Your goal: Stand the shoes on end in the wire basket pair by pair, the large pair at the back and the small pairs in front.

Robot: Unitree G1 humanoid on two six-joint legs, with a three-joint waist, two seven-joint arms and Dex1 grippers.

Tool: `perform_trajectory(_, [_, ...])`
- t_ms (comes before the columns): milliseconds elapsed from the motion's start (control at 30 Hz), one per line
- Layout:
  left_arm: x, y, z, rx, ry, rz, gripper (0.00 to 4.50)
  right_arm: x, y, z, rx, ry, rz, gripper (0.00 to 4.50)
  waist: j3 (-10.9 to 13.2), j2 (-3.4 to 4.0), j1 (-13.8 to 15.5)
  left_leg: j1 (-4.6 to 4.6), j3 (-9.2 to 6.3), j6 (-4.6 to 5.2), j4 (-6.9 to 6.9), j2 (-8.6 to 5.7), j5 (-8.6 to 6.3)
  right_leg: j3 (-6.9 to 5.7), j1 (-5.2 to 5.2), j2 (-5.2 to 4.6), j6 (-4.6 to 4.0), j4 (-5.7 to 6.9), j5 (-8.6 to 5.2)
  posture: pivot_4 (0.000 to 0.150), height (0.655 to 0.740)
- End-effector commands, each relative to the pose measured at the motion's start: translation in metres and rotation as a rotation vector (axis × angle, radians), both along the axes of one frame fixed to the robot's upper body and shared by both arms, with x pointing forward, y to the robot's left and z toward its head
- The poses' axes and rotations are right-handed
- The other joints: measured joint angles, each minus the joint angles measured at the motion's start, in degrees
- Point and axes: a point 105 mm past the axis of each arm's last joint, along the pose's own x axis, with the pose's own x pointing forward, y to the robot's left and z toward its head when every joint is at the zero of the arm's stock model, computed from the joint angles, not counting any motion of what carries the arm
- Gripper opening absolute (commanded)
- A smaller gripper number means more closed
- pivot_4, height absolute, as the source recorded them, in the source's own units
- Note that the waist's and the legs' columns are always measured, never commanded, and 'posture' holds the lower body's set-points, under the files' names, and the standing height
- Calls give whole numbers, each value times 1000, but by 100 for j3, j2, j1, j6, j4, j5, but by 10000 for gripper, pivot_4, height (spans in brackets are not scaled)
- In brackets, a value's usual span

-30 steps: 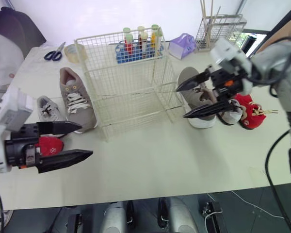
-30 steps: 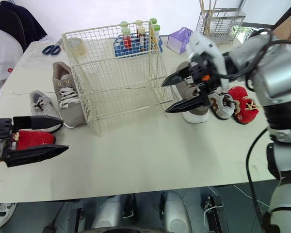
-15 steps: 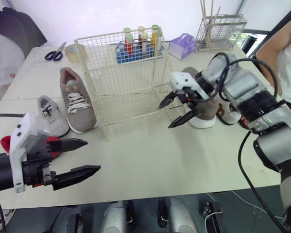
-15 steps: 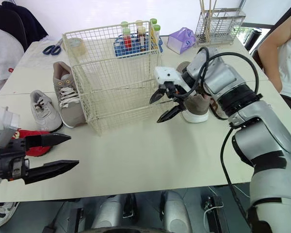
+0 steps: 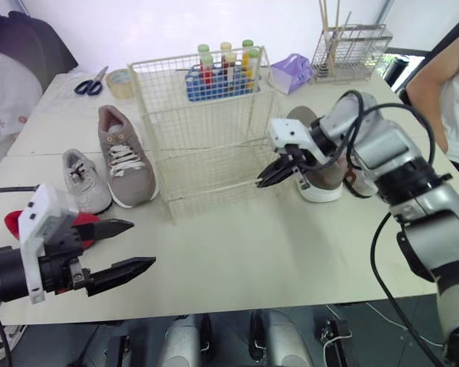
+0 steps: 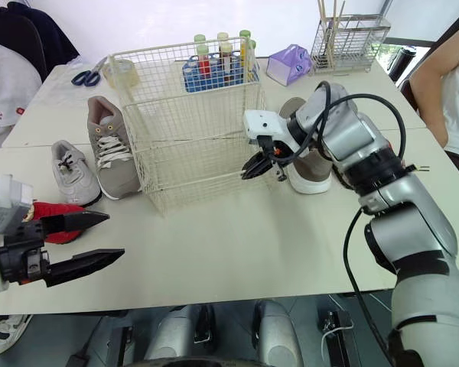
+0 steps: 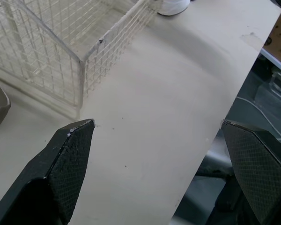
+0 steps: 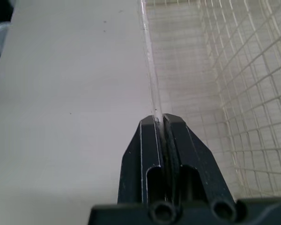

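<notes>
The cream wire basket (image 5: 206, 130) stands mid-table. My right gripper (image 5: 266, 177) is at its lower right front edge, shut on a basket wire (image 8: 150, 70); the wrist view shows the wire pinched between the fingers (image 8: 145, 140). A large taupe shoe (image 5: 124, 157) and a small grey shoe (image 5: 84, 182) lie left of the basket. A red small shoe (image 5: 15, 225) lies behind my left gripper (image 5: 126, 246), which hovers open over the front left of the table. The other large taupe shoe (image 5: 321, 164) lies right of the basket, partly behind my right arm.
Behind the basket stand a blue rack of bottles (image 5: 222, 73), a purple box (image 5: 293, 73) and a wire holder (image 5: 350, 50). Scissors (image 5: 89, 82) and a tape roll (image 5: 121, 80) lie at the back left. A person (image 5: 451, 84) is at the far right.
My right gripper swung left from beside the shoes to the basket's lower right edge and shut on its wire. The left gripper stayed open and drifted slightly.
</notes>
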Motion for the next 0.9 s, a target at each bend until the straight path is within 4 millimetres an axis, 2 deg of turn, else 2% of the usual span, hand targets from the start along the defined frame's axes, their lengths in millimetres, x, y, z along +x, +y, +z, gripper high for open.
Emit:
perform_trajectory(33, [4,0,2,-7,-15,-25,45000,-21,5,24,130,-33,-160,261,0,-1,10,0,-2,-4,0,0,-2,-1,-1,-1,0,2,0,1500,7400])
perform_trajectory(133, [9,0,0,-12,-10,-44,45000,-37,16,22,172,-33,-226,261,-1,-2,-18,-1,-5,-14,-1,1,-5,-2,-4,0,-1,6,0,1500,7400])
perform_trajectory(300, [19,-3,-2,-19,-12,-97,45000,-46,24,14,217,-61,-256,261,-2,-3,-17,0,-5,-19,-3,2,-6,-5,-6,5,-1,9,0,1500,7400])
perform_trajectory(467, [25,-2,-3,-14,-14,-114,45000,-51,19,-2,152,-137,-122,261,-2,-5,-19,0,6,-1,-4,-6,2,-3,-5,12,1,7,0,1500,7400])
perform_trajectory(700, [25,-3,-6,-15,-17,-122,45000,-39,7,-15,76,-259,-24,261,-2,-6,-60,5,7,0,-4,3,4,0,-5,25,2,9,0,1500,7400])
perform_trajectory(900, [24,-5,-9,-21,-16,-111,45000,-23,8,-16,72,-311,7,261,-6,-11,-65,16,8,-4,-2,5,8,2,4,27,2,13,0,1500,7400])
